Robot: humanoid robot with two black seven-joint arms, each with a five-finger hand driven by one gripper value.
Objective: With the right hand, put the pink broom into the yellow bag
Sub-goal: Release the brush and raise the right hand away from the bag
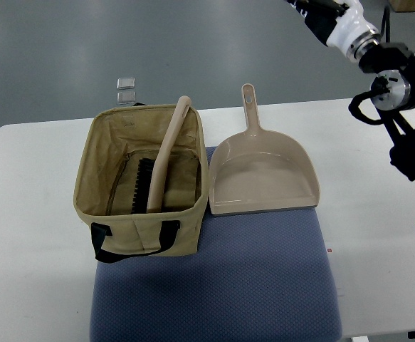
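The pink-beige broom stands inside the open yellow fabric bag. Its dark bristles are down at the bag's bottom, and its handle leans up over the far rim. The bag sits on the left part of a blue mat. My right arm enters from the top right, and its dark hand is at the top edge, well away from the bag and above the table. The hand is partly cut off by the frame. Nothing shows in its grasp.
A matching beige dustpan lies on the mat right of the bag, with its handle pointing away. Two small clear blocks sit at the white table's far edge behind the bag. Grey floor lies beyond.
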